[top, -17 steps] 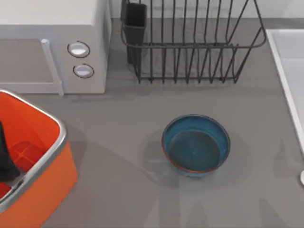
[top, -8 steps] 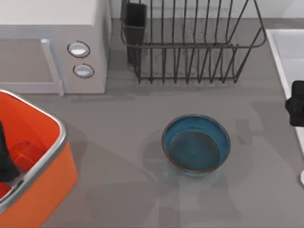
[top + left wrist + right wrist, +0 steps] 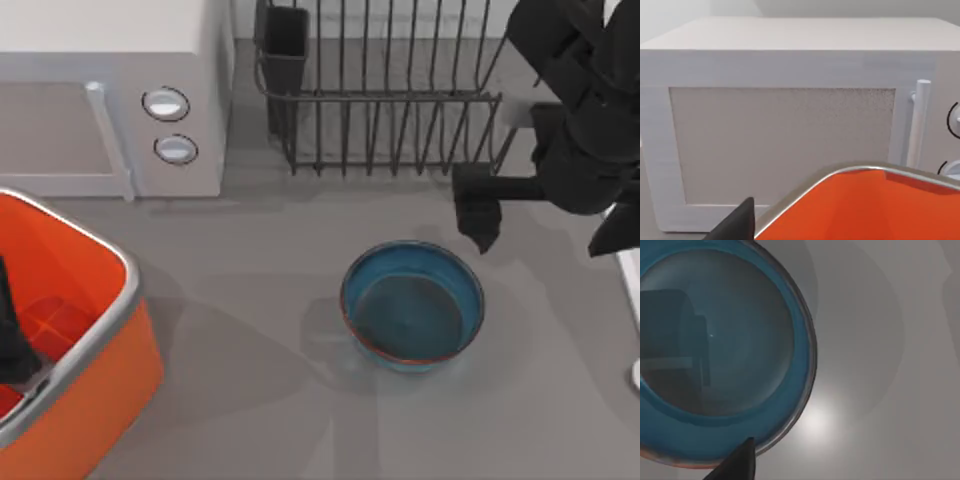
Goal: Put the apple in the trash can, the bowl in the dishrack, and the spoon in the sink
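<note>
The right gripper (image 3: 478, 215) hovers above the far right rim of the blue bowl (image 3: 412, 305), which sits mid-table before the dishrack (image 3: 400, 90); finger spacing cannot be told

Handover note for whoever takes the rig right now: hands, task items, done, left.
Right hand: above the table between the dishrack and the bowl, just off the bowl's far-right rim, holding nothing visible.
Left hand: inside the trash can at the table's left, parked.
Bowl: upright and empty on the table, in front of the dishrack.
Spoon: a pale sliver at the top view's right edge, beside the sink rim.
Apple: cannot confirm it is in the trash can.
Left: bowl into dishrack, spoon into sink.
</note>
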